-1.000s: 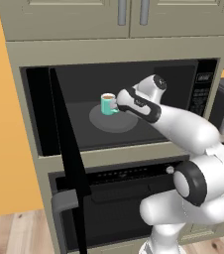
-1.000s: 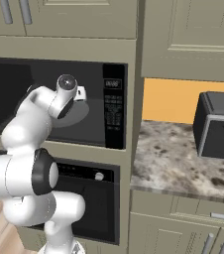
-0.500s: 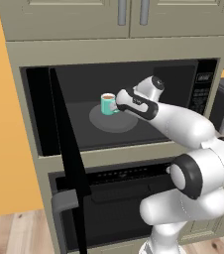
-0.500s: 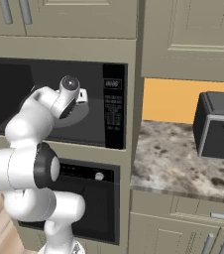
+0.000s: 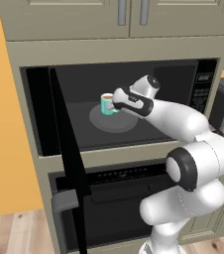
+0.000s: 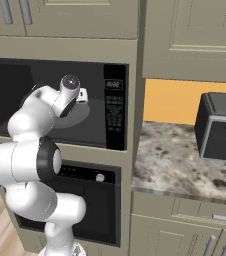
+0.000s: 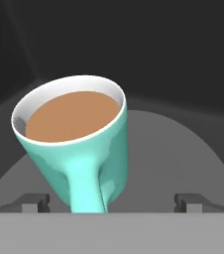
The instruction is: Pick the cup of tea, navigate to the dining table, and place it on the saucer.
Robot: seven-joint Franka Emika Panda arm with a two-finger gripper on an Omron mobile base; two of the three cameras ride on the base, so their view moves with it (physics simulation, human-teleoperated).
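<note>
Cup of tea point(image 7: 79, 144) sits on grey turntable point(image 7: 183, 158) inside microwave point(image 5: 203, 89), frame center. Gripper point(image 7: 111, 201) spread wide, tips either side of handle, nothing held. Pls ease fwd, center on body, clamp gently, keep level; tea's near rim.

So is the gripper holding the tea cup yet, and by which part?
Nothing is held. The gripper is open, fingertips either side of the cup of tea, handle facing it.
</note>
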